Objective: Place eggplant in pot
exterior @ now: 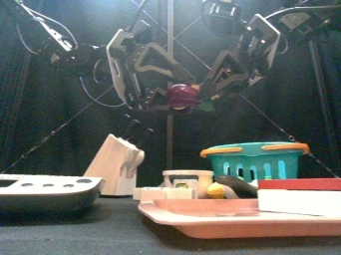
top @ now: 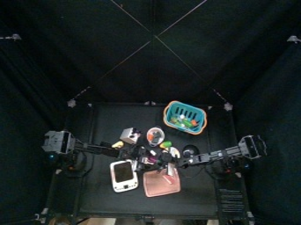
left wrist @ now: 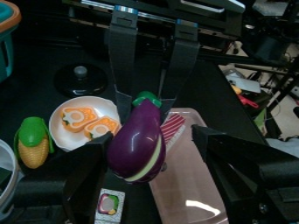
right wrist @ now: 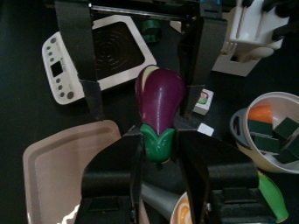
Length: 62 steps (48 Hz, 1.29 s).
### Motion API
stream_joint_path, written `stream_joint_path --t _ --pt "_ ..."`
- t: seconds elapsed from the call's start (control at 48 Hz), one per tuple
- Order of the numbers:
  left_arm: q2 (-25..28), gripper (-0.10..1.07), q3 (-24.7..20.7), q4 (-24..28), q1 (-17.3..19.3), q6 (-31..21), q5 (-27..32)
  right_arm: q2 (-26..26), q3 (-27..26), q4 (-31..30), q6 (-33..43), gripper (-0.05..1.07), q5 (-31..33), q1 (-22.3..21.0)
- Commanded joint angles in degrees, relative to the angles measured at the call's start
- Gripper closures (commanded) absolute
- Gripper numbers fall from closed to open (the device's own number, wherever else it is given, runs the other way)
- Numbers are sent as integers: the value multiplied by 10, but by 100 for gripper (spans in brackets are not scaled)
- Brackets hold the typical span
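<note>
A pink tray (exterior: 200,211) lies nearest on the counter (exterior: 80,235), one teal basket (exterior: 256,161) behind it. Above, the right (right wrist: 160,150) gripper clamps one purple eggplant (exterior: 182,96) in mid-air. No writing is legible.

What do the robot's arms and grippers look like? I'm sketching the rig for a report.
Both arms are black, jointed, with thin black cables trailing near them in the front view. The left gripper and the right gripper each have two flat, black, angular jaws. No markings or labels are legible on them.
</note>
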Motion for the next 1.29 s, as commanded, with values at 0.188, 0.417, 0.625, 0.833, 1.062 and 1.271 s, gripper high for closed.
stream_joint_path --t 0.188,0.417,0.625,0.833,1.062,1.271 --pt "-20 -5 11 1 22 3 -2 -22 -3 0 1 41 1 -4" --pt "-58 -5 51 13 69 3 -5 -48 5 0 1 41 5 -14" --pt "-102 -5 82 39 76 3 -5 -97 13 6 3 41 60 -72" --pt "-166 -5 134 84 76 3 -5 -149 28 45 3 40 125 -152" --pt "-228 -5 179 117 82 2 -5 -179 54 126 9 40 146 -270" --pt "-250 -5 204 112 83 2 -5 -173 78 191 4 40 75 -341"
